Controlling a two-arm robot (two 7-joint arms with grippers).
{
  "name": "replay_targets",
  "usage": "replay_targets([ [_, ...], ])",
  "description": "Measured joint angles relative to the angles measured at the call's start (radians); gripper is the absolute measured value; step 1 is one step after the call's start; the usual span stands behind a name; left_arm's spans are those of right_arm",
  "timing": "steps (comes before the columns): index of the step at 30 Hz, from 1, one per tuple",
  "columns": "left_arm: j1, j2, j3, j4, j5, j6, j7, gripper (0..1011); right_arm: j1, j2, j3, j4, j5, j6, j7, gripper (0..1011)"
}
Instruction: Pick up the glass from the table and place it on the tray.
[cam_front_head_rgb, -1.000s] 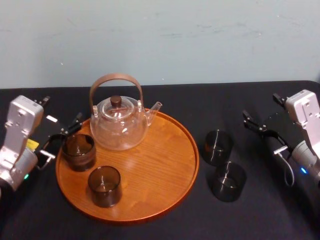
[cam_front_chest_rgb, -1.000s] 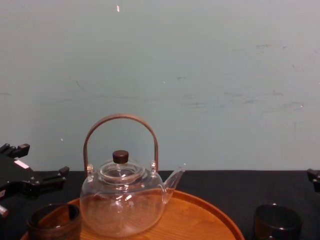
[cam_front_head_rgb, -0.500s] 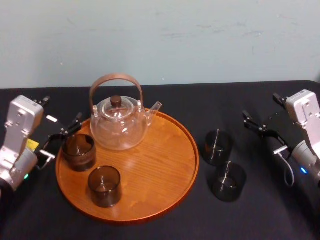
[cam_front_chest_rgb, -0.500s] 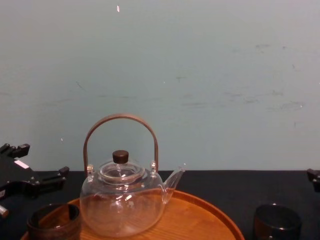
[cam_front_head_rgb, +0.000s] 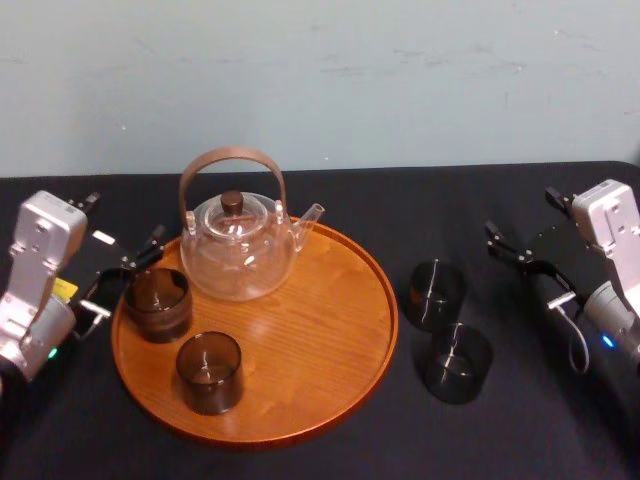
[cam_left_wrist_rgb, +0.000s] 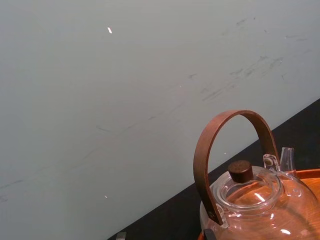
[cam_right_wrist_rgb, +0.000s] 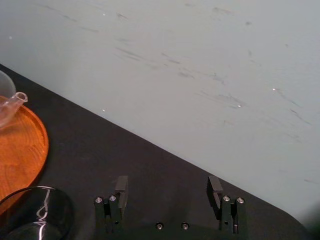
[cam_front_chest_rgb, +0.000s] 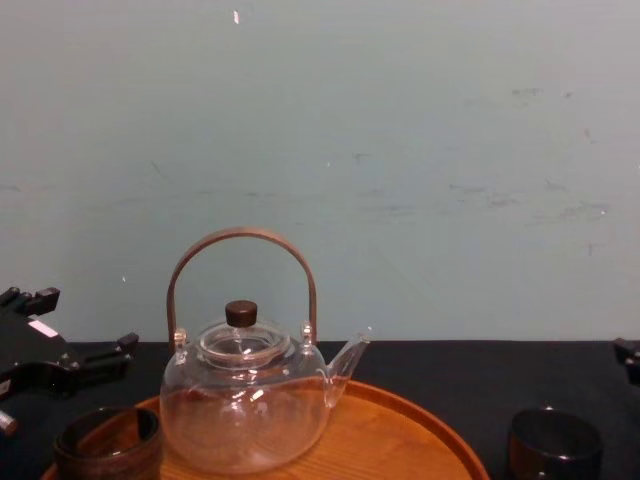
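Note:
Two dark smoked glasses stand on the black table right of the tray, one nearer the wall (cam_front_head_rgb: 433, 293) and one nearer me (cam_front_head_rgb: 456, 362). The round orange-brown wooden tray (cam_front_head_rgb: 330, 340) carries a clear glass teapot (cam_front_head_rgb: 238, 248) and two more dark glasses, one by its left rim (cam_front_head_rgb: 155, 303) and one at its front (cam_front_head_rgb: 210, 372). My right gripper (cam_front_head_rgb: 525, 220) hovers open to the right of the table glasses, with nothing between its fingers (cam_right_wrist_rgb: 167, 190); the farther table glass (cam_right_wrist_rgb: 35, 212) sits off to its side. My left gripper (cam_front_head_rgb: 120, 230) is open beside the tray's left rim, holding nothing.
The pale wall (cam_front_head_rgb: 320, 80) rises close behind the table's far edge. The teapot's tall brown handle (cam_front_chest_rgb: 240, 240) arches above the tray. Bare black cloth (cam_front_head_rgb: 480, 440) lies in front of the table glasses and between them and the tray.

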Motion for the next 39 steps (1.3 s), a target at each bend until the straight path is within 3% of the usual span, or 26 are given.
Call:
replay_targets([
  [13,0.0,0.0,0.0,0.0,0.0,0.0,0.0,1001,-0.049,0.021,0.037,-0.058,0.018,0.025,0.059,1002],
  [26,0.0,0.0,0.0,0.0,0.0,0.0,0.0,1002,-0.182,0.089,0.121,-0.208,0.106,0.103,0.137,1002],
  [39,0.0,0.0,0.0,0.0,0.0,0.0,0.0,1001,-0.292,0.142,0.188,-0.304,0.162,0.181,0.198,1002],
])
